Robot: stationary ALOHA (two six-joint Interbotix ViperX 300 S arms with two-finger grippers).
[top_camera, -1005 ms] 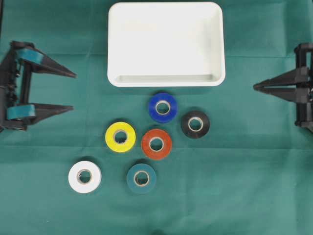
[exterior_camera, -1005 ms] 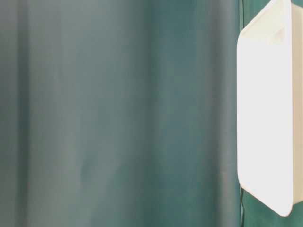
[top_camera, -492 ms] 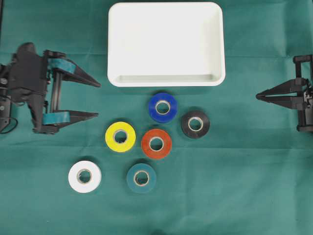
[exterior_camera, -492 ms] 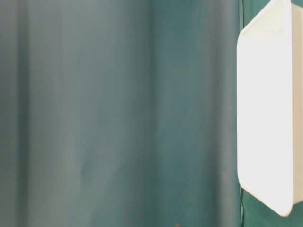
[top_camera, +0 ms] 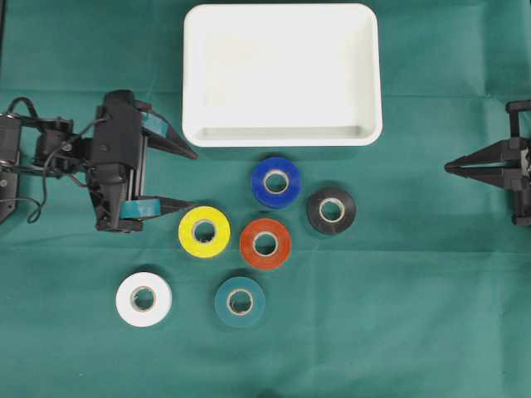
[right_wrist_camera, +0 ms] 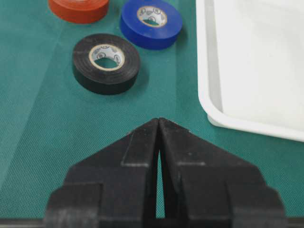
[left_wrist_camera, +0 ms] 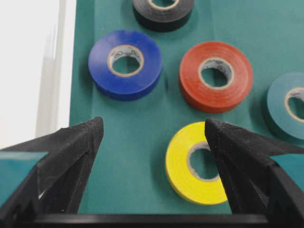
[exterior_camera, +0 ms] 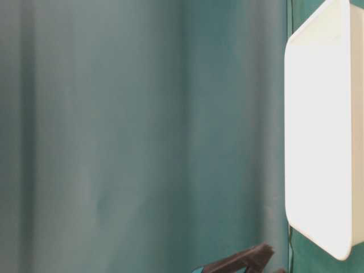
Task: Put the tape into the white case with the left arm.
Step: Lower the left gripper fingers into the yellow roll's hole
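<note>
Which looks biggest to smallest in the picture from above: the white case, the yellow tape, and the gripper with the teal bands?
1. The white case, by far the largest.
2. The left gripper, its open fingers spread wider than a roll.
3. The yellow tape, smallest. The gripper sits nearer the camera, which may enlarge it a little.

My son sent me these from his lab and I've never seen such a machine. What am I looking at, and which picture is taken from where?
Two black robot arms work over a green cloth. One picture looks straight down, one sits at table level, and one camera rides on each wrist. The left tool, with teal bands, stands open and empty beside the yellow tape roll. The right tool is shut, holding nothing. Blue, black, red, teal and white rolls lie nearby. The shallow white plastic case holds no tape yet.
</note>
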